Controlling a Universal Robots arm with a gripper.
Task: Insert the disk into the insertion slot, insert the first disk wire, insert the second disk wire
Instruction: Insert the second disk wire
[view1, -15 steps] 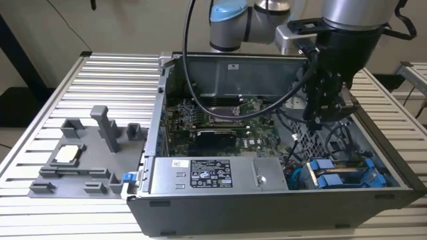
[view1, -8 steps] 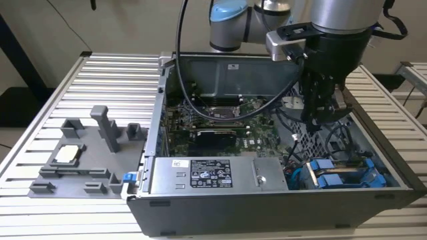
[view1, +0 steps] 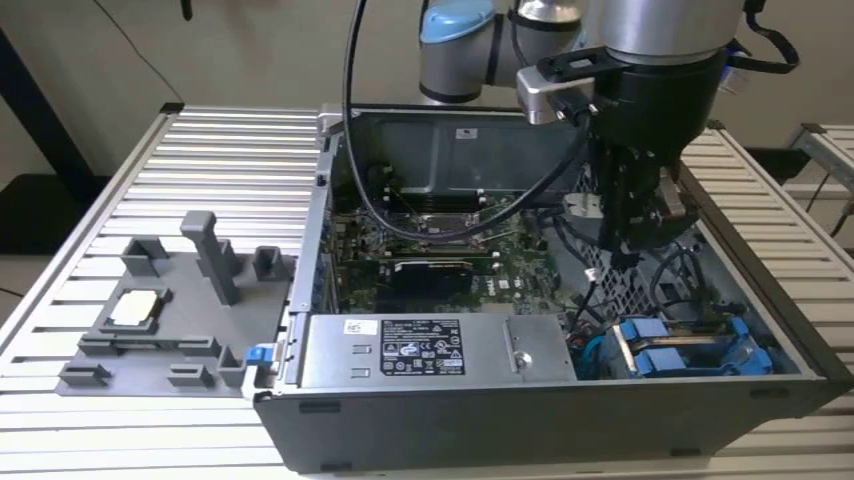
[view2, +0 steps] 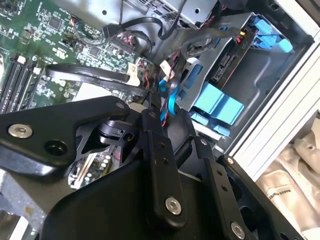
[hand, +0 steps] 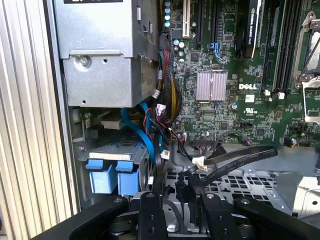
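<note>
The disk (view1: 694, 328) lies in the insertion slot (view1: 747, 375) at the case's front corner on the exterior view's right, its blue carrier tabs (view1: 661, 348) showing. The first wrist view shows the tabs (hand: 112, 176) beside the disk (hand: 117, 150). My gripper (view1: 638, 245) reaches down into the case just behind the slot. Its black fingers (hand: 150, 212) stand close together on the connector end of a flat black disk wire (hand: 235, 159). In the second wrist view the gripper (view2: 170, 125) sits next to a blue wire (view2: 169, 100) and the disk (view2: 225, 60).
A grey labelled power-supply box (view1: 427, 350) fills the case's front beside the slot. The green motherboard (view1: 427, 250) lies behind it, and a perforated metal cage (hand: 240, 182) sits under the wires. A grey fixture plate (view1: 160, 300) rests on the slatted table at the exterior view's left.
</note>
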